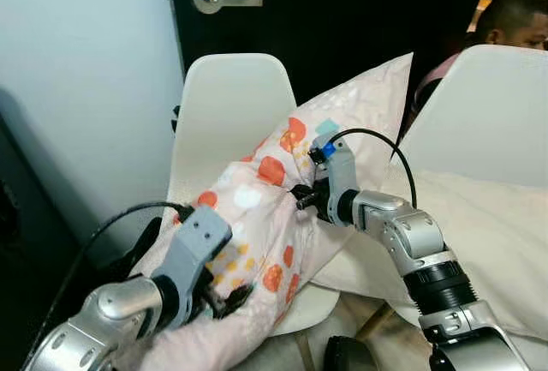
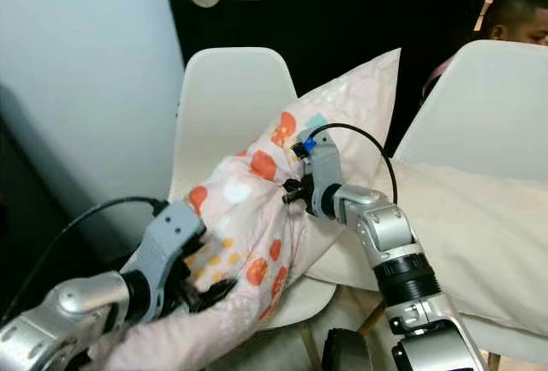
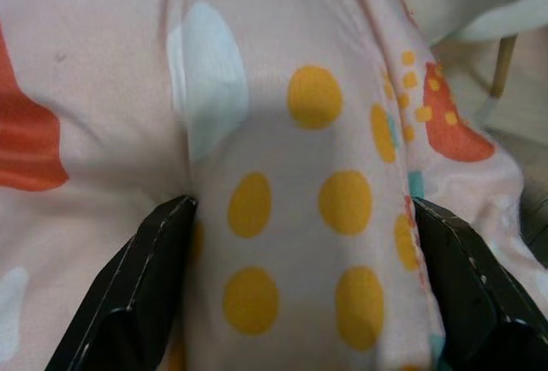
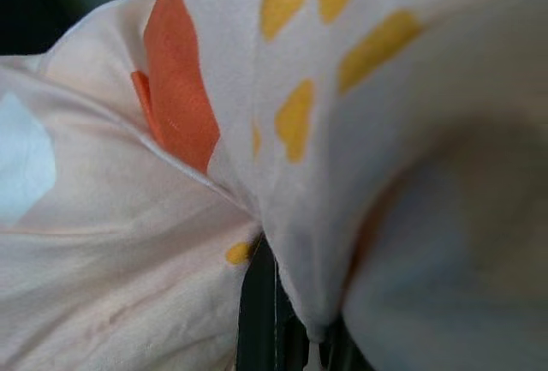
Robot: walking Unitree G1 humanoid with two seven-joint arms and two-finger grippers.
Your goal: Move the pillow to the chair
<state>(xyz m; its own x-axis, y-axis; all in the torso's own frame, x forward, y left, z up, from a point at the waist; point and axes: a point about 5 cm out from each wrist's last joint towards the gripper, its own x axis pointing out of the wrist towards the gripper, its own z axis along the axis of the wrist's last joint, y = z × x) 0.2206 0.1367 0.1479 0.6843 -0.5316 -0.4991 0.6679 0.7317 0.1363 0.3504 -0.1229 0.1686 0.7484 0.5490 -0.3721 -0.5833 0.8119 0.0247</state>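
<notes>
Both grippers' fingers (image 3: pixel 145 294) buried in pillow (image 1: pixel 274 208), chair (image 1: pixel 227 101) half-hidden

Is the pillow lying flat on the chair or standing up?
Standing tilted. The pillow leans with its top corner free between the two chair backs, bunched where the left pincer and right pincer squeeze it.

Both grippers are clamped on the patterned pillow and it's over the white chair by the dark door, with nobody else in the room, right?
One thing is off: a person sits behind the second white chair, as the left eye view shows. The rest holds: left gripper and right gripper both pinch the pillow over the white chair by the dark door.
</notes>
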